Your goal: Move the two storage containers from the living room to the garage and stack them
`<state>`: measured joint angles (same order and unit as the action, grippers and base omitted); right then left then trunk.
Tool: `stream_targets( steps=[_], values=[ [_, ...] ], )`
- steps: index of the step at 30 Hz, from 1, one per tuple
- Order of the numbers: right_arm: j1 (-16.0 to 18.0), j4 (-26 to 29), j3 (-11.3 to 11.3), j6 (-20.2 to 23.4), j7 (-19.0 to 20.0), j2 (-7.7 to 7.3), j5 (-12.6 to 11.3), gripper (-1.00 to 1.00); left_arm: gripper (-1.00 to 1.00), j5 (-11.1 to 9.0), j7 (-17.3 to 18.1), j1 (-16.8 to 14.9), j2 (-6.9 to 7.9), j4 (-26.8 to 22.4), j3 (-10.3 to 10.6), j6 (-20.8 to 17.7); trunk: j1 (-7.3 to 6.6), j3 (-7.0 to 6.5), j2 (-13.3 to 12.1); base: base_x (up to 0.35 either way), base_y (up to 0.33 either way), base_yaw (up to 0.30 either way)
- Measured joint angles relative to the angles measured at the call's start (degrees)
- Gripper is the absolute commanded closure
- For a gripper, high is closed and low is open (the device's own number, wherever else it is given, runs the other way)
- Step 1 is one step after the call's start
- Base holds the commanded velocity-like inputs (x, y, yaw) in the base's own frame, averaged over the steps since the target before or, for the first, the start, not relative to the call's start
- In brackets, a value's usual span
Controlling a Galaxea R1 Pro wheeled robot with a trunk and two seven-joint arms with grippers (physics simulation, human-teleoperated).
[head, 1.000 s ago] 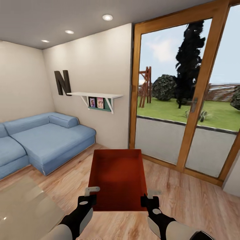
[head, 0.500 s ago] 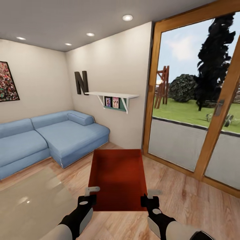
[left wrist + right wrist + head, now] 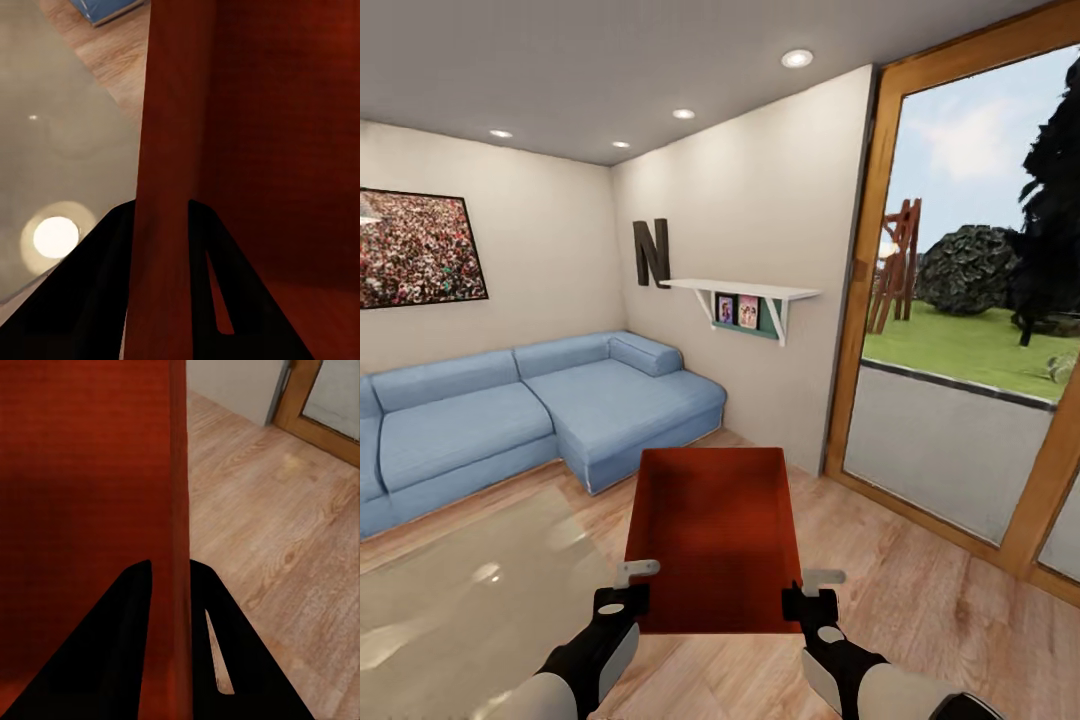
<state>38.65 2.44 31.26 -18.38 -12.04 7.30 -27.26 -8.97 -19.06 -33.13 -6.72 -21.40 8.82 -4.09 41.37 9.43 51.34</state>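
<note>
I hold one orange-red storage container [image 3: 712,535] in front of me, lifted above the light wood-plank floor [image 3: 920,600] of the living room. My left gripper [image 3: 628,588] is shut on its left wall [image 3: 161,187], the dark fingers [image 3: 97,292] pinching the thin wall from both sides. My right gripper [image 3: 807,592] is shut on the right wall [image 3: 178,525] in the same way. The container [image 3: 82,510] is open-topped and looks empty. The second container is out of view.
A blue corner sofa [image 3: 540,405] stands at the left along the cream walls. A glass-topped table [image 3: 450,610] lies low at the left, close to my left arm. A white wall shelf [image 3: 745,292] and a wood-framed glass door [image 3: 980,400] are ahead and right.
The whole view has swung left: sofa, shelf and door slid rightward in the picture, and a framed picture came into sight. The container and both grippers stay fixed relative to me.
</note>
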Motion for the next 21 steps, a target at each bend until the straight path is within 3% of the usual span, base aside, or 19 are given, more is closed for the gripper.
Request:
stream_targets(
  steps=[21],
  values=[
    [0.0, 0.0, -0.1, 0.0, 0.0, 0.00, 0.1, 1.00, 1.00, 0.0, 0.0, 0.0, 0.01, 0.0, 0.0, 0.0, 0.00, -0.70, 0.0, 0.000, 0.000, 0.267]
  ],
)
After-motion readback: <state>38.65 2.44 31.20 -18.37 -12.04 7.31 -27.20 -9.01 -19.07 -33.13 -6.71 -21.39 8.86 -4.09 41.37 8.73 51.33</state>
